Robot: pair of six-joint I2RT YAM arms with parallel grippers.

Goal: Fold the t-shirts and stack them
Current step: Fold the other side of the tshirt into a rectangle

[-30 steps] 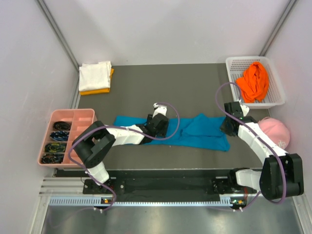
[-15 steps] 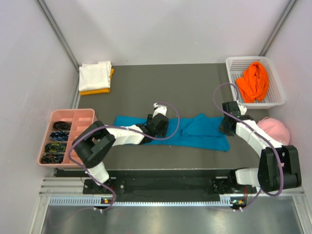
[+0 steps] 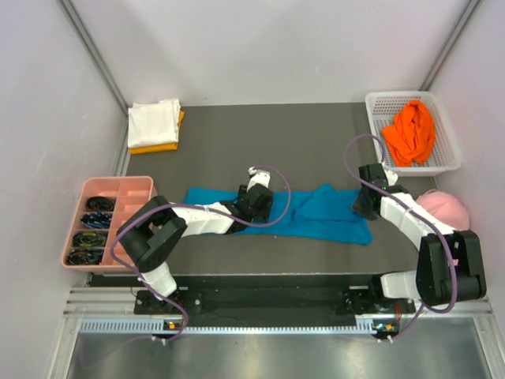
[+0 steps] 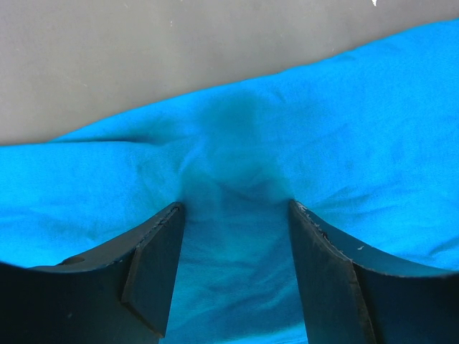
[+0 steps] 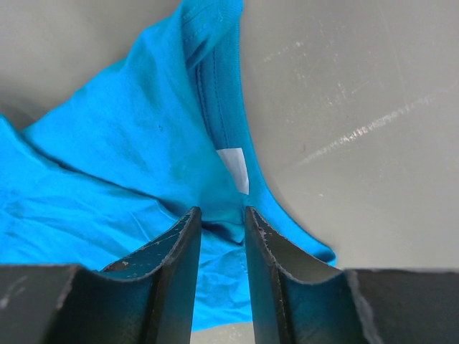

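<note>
1. From above, the teal-blue t-shirt (image 3: 316,215) lies as a long strip running left to right across the bench (image 3: 300,142). The left jaws sit on its middle and the right jaws are at its right end.
2. At the left wrist, the left jaws stand spread, with cloth lying nearly flat between them.
3. At the right wrist, the right jaws leave a narrow gap over the collar edge, just beside the white label (image 5: 233,168). We cannot tell whether they pinch it.
</note>
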